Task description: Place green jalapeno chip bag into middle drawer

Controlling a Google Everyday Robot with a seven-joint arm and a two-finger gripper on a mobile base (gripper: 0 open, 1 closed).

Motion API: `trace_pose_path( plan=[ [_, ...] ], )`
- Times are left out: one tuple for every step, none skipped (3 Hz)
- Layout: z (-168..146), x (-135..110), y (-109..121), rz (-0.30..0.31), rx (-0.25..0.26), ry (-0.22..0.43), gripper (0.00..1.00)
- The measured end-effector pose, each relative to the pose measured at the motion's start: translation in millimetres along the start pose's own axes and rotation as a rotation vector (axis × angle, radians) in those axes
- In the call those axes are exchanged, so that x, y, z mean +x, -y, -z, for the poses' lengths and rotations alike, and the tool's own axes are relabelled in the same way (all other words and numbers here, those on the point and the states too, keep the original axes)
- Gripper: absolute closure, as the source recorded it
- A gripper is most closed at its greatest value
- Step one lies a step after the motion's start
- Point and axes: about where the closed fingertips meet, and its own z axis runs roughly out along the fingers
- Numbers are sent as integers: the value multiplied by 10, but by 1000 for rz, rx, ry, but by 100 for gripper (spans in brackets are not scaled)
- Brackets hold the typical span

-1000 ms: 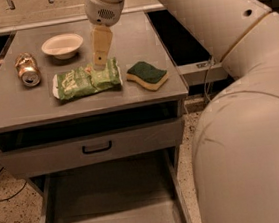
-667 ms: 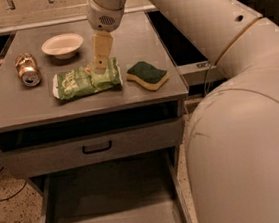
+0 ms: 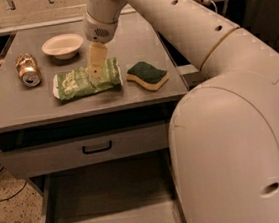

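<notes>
Drops lower than a second ago, planting claw (image 3: pixel 95 74) on green jalapeno chip bag (image 3: pixel 76 85) for pickup off tabletop (image 3: pixel 8 106); cannot tell claw spread.

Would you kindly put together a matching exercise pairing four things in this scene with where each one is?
1. crinkly green foil chip bag
2. shallow white bowl
3. green-and-yellow sponge
4. wide grey metal drawer tray

A. pulled open, below the tabletop
B. on the tabletop, rightmost in view
C. directly under the gripper
D. behind the bag, beside the dented can

Pairs: 1-C, 2-D, 3-B, 4-A.
</notes>
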Motion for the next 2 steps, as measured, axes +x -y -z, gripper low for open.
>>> trace_pose_path(
  plan=[
    [-175,-53,-33,-4,-30,17,0],
    [-339,-115,-102,-7,-59,26,0]
  ],
)
